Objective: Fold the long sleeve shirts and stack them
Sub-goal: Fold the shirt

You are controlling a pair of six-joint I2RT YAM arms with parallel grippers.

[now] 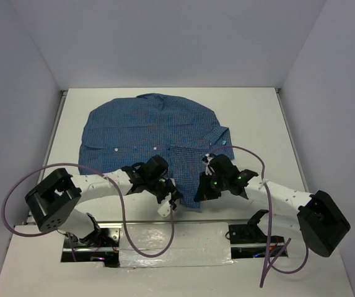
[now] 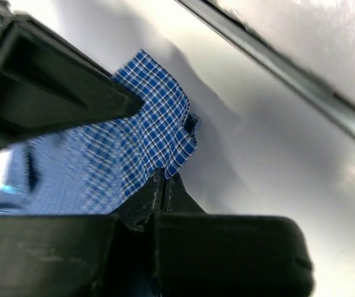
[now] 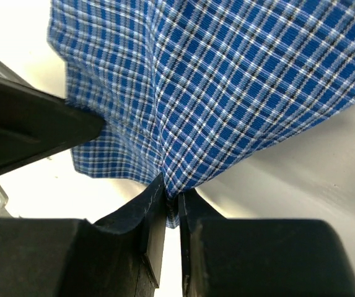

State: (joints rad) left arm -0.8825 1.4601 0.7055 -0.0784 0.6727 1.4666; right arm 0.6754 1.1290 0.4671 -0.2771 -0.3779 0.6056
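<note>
**Grippers both pinch the near sleeve's end; the shirt runs away from them**

Arm bases sit at the near edge of the table [image 1: 258,117], and both arms reach in toward its middle. The shirt [image 1: 146,130] lies flat, front up, on the far half. Its collar [image 1: 152,97] is toward the right and its hem [image 1: 186,201] is toward the left, so its long axis runs left to right.

The left gripper [image 1: 168,197] and right gripper [image 1: 203,189] sit side by side on the near sleeve's end, about equally close to it. In each wrist view the fingers are closed with checked cloth clamped between the tips, left [image 2: 162,180] and right [image 3: 171,193].

From both grips the rest of the shirt lies straight ahead. A fold would probably carry the sleeve over the body.
</note>
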